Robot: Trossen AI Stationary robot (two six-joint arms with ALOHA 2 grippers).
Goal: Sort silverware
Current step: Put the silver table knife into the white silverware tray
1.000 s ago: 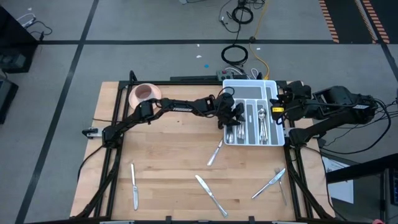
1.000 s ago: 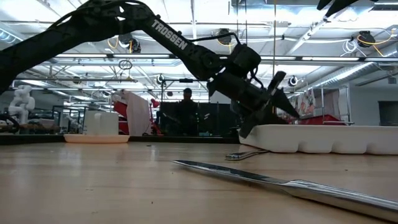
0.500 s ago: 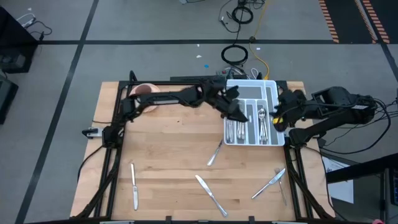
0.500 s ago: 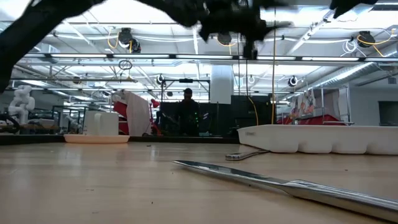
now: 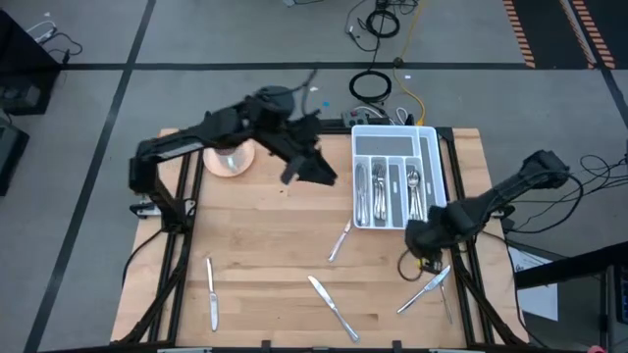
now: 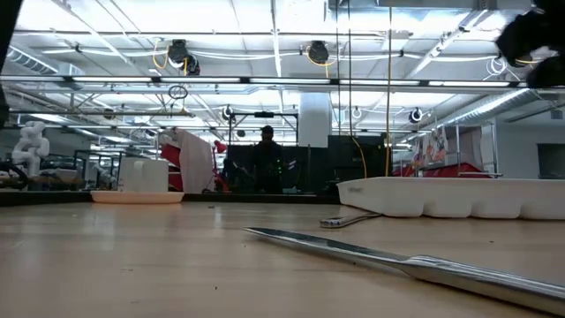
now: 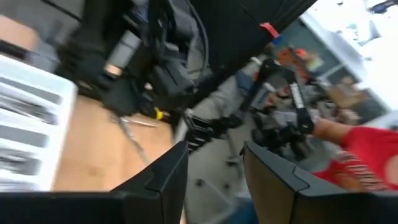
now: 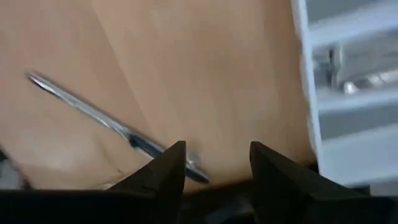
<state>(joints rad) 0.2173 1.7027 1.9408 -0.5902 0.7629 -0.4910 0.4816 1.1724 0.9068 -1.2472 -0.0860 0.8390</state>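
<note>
Silverware point(image 5: 334, 306) lies scattered along desk's front edge, rest in tray point(image 5: 429, 147); both grippers empty and parted, right gripper point(image 5: 424, 238) low by tray's front corner, could clip it.

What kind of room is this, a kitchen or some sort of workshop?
Most likely a large robotics lab or workshop, not a kitchen. The wooden table stands on a grey floor with taped lines and loose cables, and beyond it lies an open hall with exposed ceiling beams, equipment and a person standing.
</note>
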